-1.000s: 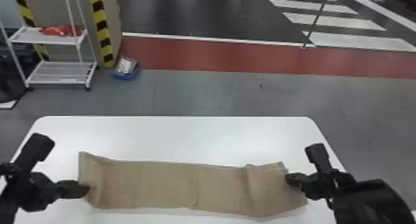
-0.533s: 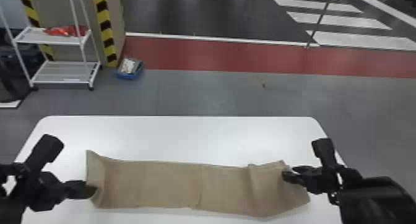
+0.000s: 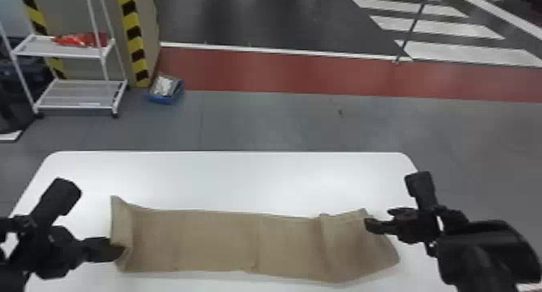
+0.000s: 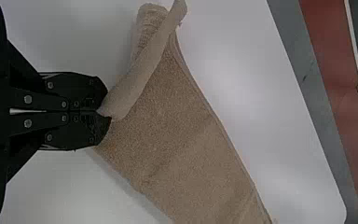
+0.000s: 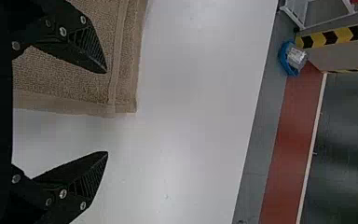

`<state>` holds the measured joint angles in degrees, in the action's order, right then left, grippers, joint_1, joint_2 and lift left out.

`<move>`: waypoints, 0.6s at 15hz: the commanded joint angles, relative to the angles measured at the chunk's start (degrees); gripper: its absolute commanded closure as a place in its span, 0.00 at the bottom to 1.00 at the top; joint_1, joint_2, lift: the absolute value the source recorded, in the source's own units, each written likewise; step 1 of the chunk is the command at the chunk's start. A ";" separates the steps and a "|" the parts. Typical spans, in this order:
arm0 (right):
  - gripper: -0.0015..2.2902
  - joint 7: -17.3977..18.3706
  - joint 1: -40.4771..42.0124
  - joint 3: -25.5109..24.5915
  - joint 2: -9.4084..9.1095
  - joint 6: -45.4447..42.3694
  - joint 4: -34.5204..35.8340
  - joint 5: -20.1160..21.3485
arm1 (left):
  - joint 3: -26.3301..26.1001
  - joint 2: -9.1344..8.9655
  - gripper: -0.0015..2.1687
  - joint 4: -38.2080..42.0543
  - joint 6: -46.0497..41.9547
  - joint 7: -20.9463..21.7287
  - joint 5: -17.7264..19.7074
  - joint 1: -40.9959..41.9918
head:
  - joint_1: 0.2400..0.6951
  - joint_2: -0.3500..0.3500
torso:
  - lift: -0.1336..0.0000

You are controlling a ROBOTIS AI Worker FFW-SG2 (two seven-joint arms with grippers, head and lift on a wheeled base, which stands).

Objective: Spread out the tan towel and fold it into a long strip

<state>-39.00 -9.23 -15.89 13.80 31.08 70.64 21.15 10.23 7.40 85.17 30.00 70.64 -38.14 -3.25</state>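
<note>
The tan towel (image 3: 217,240) lies on the white table (image 3: 242,174), near side, in a long band from left to right. Its middle looks quite flat. The left end has a flap (image 4: 135,84) that bends up, and the right end is wide and a bit crooked.

The left gripper (image 4: 107,109) is at the left end, and its two fingers are pinched together on the edge of the towel. The right gripper (image 5: 106,112) is at the right end, with its fingers wide apart and no cloth squeezed in them. One finger (image 5: 86,44) is over the cloth and the other is past the edge. I can't quite tell if that first finger touches the towel or is just above it.

The long shape is mostly made, so I think the job here is to pull it straight and tidy the ends. The next move may be for the right gripper to close on its end, while the left one holds on, and then both pull gently. The left flap needs to lie flat too. If the left one pulls too hard alone, the whole towel could slide or go crooked.
</note>
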 commanded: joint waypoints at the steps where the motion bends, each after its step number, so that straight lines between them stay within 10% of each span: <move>1: 0.13 0.15 -1.05 1.30 0.00 0.88 -1.82 2.31 | -0.12 -0.02 0.99 -0.09 -0.33 0.02 0.00 0.08 | 1.00 0.25 | 1.00; 6: 0.12 1.64 -1.75 2.88 0.00 0.88 -4.63 4.86 | -0.03 -0.02 0.99 -0.27 -0.68 -0.15 0.00 0.08 | 1.00 0.24 | 1.00; 9: 0.27 1.82 -2.63 3.23 0.00 0.70 -5.42 4.86 | -0.12 -0.02 0.99 -0.35 -0.68 -0.06 0.00 0.17 | 1.00 0.24 | 1.00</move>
<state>-37.16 -11.56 -12.78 13.80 31.90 65.41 25.99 10.12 7.38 84.91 29.32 70.57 -38.14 -3.11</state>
